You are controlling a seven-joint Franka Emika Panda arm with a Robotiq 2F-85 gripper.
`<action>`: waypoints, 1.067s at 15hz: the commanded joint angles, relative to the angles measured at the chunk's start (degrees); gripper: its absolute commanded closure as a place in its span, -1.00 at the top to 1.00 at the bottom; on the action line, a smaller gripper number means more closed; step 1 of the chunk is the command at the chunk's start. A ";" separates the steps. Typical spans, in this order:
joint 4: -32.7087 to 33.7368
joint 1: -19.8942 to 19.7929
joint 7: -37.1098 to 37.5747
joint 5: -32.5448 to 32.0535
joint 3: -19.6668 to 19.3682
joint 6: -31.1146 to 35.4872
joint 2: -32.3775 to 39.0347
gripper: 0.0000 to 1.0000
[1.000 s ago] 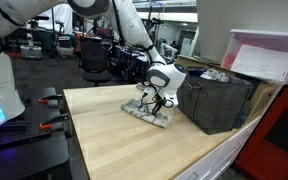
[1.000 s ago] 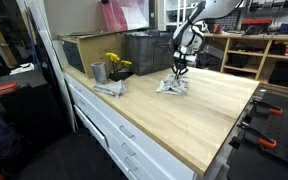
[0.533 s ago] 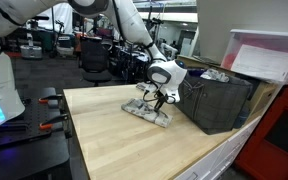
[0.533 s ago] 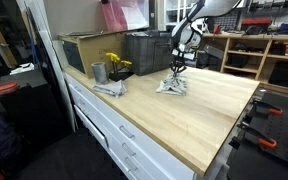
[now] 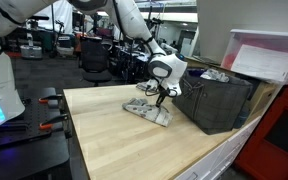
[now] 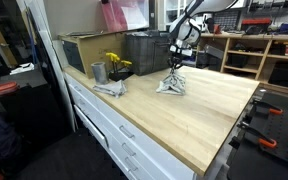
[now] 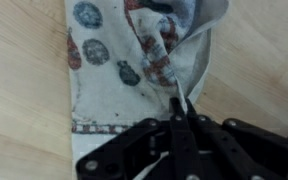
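Where its two dark fingers meet, the claw [image 7: 178, 104] is pressed together on a thin ridge of the cloth [image 7: 114, 55], with almost no gap between the jaws. The fabric rises to a small peak under it in both exterior views [image 5: 150, 110] [image 6: 171, 84], and the rest lies spread on the table. The cloth looks like a light woven towel. It is off-white, printed with roundish blue and red motifs, has a stitched band near one hem, and is bunched into soft folds near the pinch. I judge it limp and nearly weightless. It should drape and trail rather than hold a shape, and it should not be slippery against the rubbery pads. A pinch on a raised fold or near a corner seems the surest hold, since a flat layer gives the fingers little to bite. It rests on a pale, smooth wood-grain table [image 5: 114, 140], close beside a dark fabric bag with soft walls. Farther along the same top in an exterior view stand a metal cup [image 6: 98, 72] and yellow flowers [image 6: 116, 63], with a second crumpled cloth [image 6: 109, 89] lying in front of them.
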 commanded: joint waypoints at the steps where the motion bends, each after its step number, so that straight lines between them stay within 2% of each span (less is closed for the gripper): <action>1: -1.70 0.34 -0.17 -1.07 -0.40 -1.22 -1.88 -0.41; 2: -1.74 0.48 0.02 -1.32 -0.55 -1.31 -1.88 -0.39; 3: -1.86 0.52 -0.17 -1.62 -0.57 -1.25 -1.93 -0.84; 4: -1.94 0.59 -0.14 -2.05 -0.66 -1.26 -1.99 -0.85; 6: -2.03 0.67 -0.11 -2.67 -0.74 -1.27 -2.04 -1.00; 10: -2.08 0.66 -0.06 -3.30 -0.89 -1.23 -2.03 -1.00; 11: -2.11 0.67 0.03 -3.52 -1.02 -1.31 -2.04 -0.48; 12: -2.25 0.79 0.20 -3.93 -1.31 -1.21 -2.11 -0.46; 16: -3.27 1.24 0.62 -5.80 -2.96 -0.88 -2.70 0.12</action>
